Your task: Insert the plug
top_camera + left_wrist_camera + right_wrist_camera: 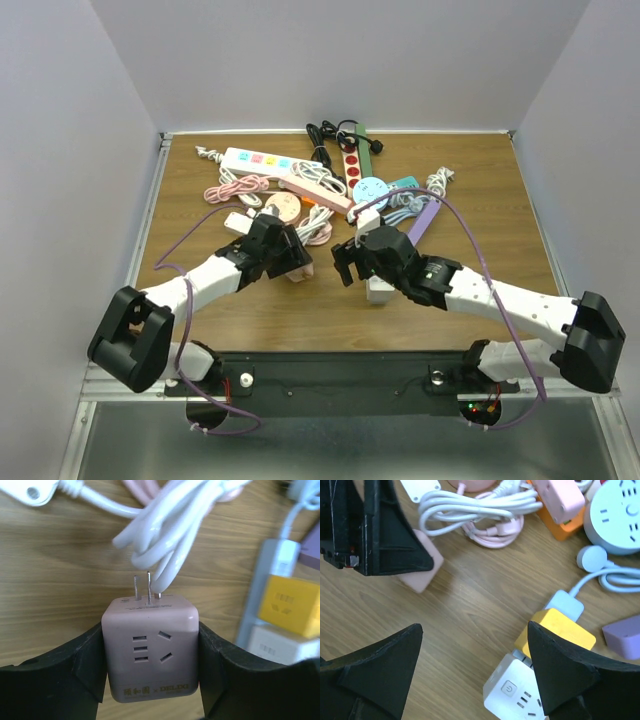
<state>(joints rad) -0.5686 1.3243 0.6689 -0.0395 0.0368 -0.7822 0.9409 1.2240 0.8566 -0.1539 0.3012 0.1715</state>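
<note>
My left gripper [151, 652] is shut on a pink cube plug adapter [149, 647], its metal prongs [142, 586] pointing away over the wood, toward a coiled white cable [165, 540]. From above the left gripper [290, 258] holds the cube [298, 272] low over the table. My right gripper [472, 667] is open and empty above bare wood. A white cube socket with a power button [516, 692] lies just right of it, joined to a yellow cube [555, 635]. From above the right gripper [350, 262] hovers left of that white cube [378, 290].
Several power strips and coiled cables crowd the table's far half: a white strip with coloured sockets [258, 160], a pink strip [315, 192], a round pale-blue socket [370, 190], a purple strip [420, 222], a pale strip with red sockets [352, 158].
</note>
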